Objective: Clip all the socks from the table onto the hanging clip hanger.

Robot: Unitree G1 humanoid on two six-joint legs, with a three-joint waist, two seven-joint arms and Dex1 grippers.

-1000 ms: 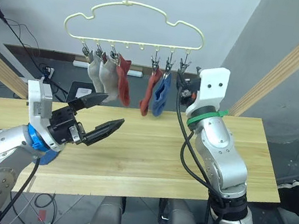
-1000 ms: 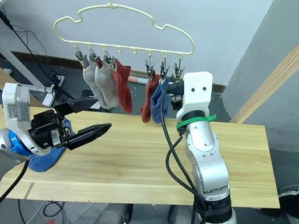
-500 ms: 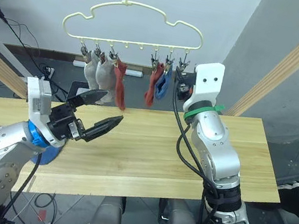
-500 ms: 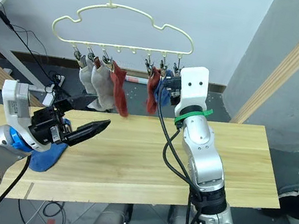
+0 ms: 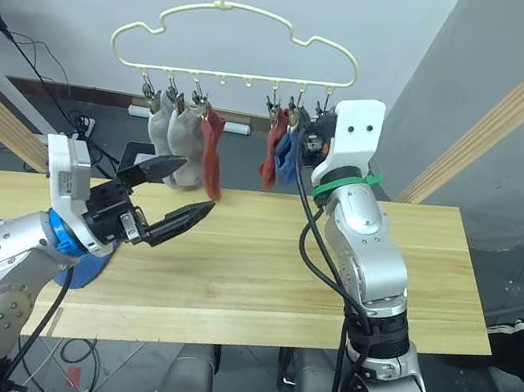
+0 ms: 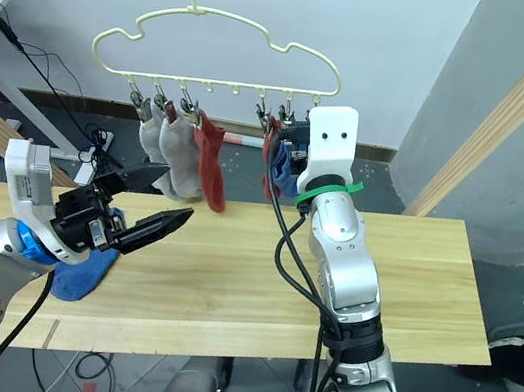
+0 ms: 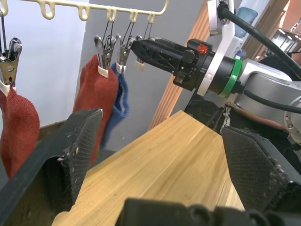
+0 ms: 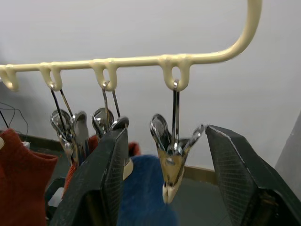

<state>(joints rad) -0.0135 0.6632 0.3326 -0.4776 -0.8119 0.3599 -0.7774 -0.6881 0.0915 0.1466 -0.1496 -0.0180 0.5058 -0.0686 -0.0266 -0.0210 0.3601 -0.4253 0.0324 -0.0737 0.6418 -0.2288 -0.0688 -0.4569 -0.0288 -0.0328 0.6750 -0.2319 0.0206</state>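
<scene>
Up at the clip hanger (image 5: 235, 47), the right gripper (image 8: 164, 155) stands spread around the end clip (image 8: 172, 157) — nothing grasped. Five socks (image 5: 213, 142) hang clipped; one blue sock (image 6: 80, 275) lies on the table (image 5: 260, 267) under the left gripper (image 5: 179, 196), fingers apart, empty.

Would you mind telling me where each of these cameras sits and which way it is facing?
Left and right eye views: on the head, looking down over the table, the clip hanger and both arms.
Left wrist view: on the left wrist, along its open fingers toward the right gripper at the clips.
Right wrist view: on the right wrist, between its open fingers at an empty end clip.
Shared by all: the hanger and the blue sock.
</scene>
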